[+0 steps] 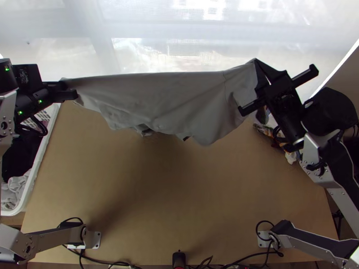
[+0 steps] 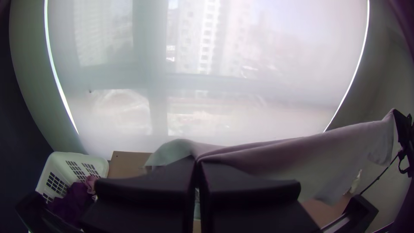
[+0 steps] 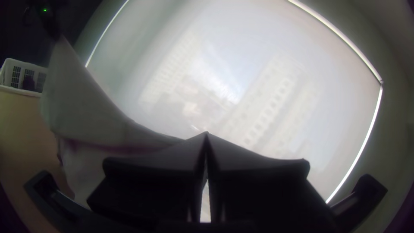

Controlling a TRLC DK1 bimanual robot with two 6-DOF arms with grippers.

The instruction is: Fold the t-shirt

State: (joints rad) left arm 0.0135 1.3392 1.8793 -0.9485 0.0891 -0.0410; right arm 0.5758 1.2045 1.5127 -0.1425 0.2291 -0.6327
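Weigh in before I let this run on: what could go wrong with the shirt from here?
The shirt hangs by its ends from the jaws of the left gripper and right gripper; either end might slip.
Its lower edge is uneven, so it could land creased.
The left end is near the basket and might snag.

Shirt (image 1: 166,98) grey, apparently unpatterned in dim light, table (image 1: 179,193) plain tan, basket (image 2: 101,163) white with gridded slots, cloth (image 2: 73,200) dark purple.
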